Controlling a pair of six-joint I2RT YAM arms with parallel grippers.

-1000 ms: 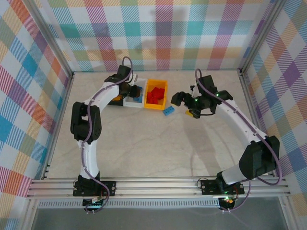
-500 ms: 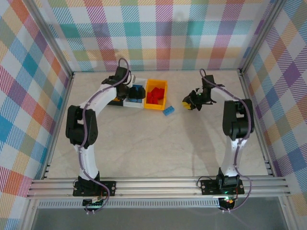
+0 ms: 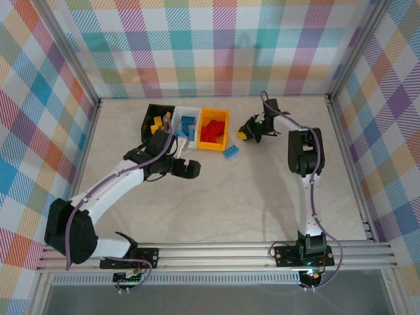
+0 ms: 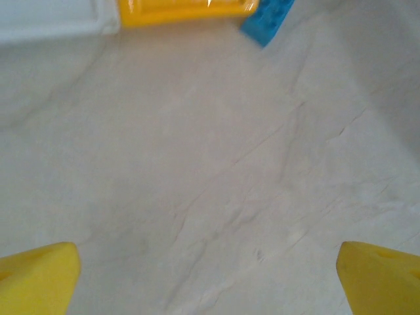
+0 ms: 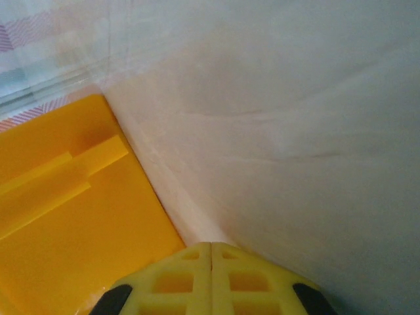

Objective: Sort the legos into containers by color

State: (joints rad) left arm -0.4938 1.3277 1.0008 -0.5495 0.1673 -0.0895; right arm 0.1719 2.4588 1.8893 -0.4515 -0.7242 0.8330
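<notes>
Left tool (image 4: 210, 281) spread wide over table (image 4: 216, 164), blue lego (image 4: 268, 20) beyond.

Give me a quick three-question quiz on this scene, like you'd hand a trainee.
1. True or false: one blue lego lies on the table, outside every bin.
2. The yellow-orange bin holds legos of which colour? A blue, B red, C yellow.
3. Fill in: the fingers of the left pincer are spread ____ (open or shut).

Key: 1 true; 2 B; 3 open.
</notes>
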